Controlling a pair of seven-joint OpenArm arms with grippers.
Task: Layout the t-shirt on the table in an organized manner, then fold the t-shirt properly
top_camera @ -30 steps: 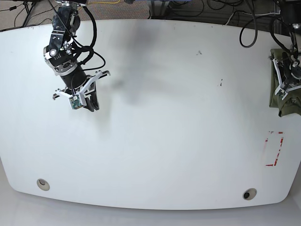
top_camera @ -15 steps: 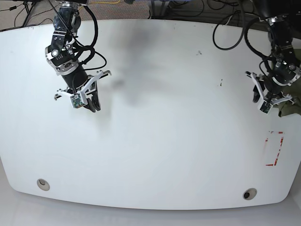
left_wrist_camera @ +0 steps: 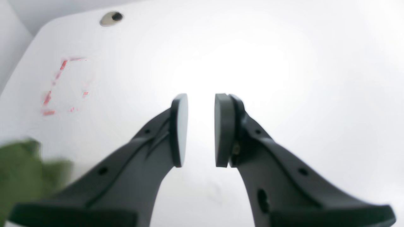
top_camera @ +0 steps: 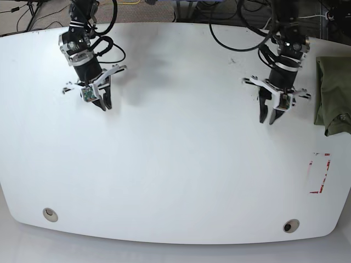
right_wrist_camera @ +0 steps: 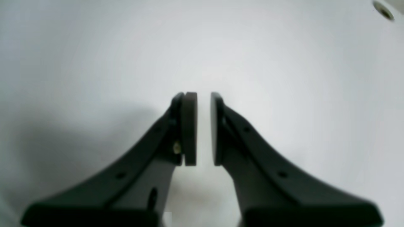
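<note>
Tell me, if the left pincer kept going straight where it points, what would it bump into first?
Probably just the bare white table. The left pincer angles down at empty tabletop, holding nothing; the t-shirt lies off to its side, though depth is hard to judge.

white table [top_camera: 175, 181], t-shirt [top_camera: 330, 93] at edge

Base view evenly bright with soft arm shadows on the table [top_camera: 175, 164] toward 12 o'clock, left wrist view blown out by glare at centre, t-shirt [left_wrist_camera: 22, 170] blurred at 8 o'clock, right wrist view dimmer, soft-focus.
</note>
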